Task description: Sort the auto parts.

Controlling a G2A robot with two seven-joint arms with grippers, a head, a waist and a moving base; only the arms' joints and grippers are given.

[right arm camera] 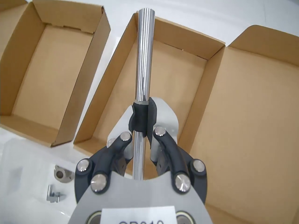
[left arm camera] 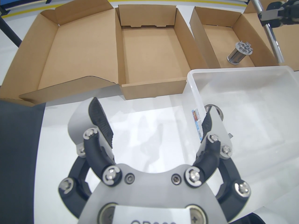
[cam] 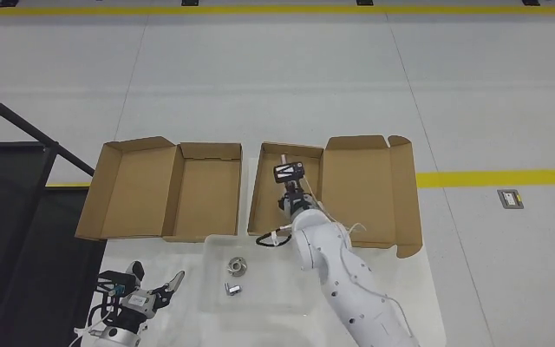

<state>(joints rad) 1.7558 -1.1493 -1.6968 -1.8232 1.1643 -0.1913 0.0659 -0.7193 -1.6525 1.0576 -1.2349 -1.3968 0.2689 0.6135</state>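
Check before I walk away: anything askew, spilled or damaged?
Nothing stands out: the left box and right box sit open, undamaged; the ring part and bracket lie in the clear bin; the right end effector holds the metal rod.

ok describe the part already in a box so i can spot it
Behind the clear bin, find the cardboard box under the gripper holding a rod. Inside sits a stubby metal cylinder with a toothed top, the only boxed part.
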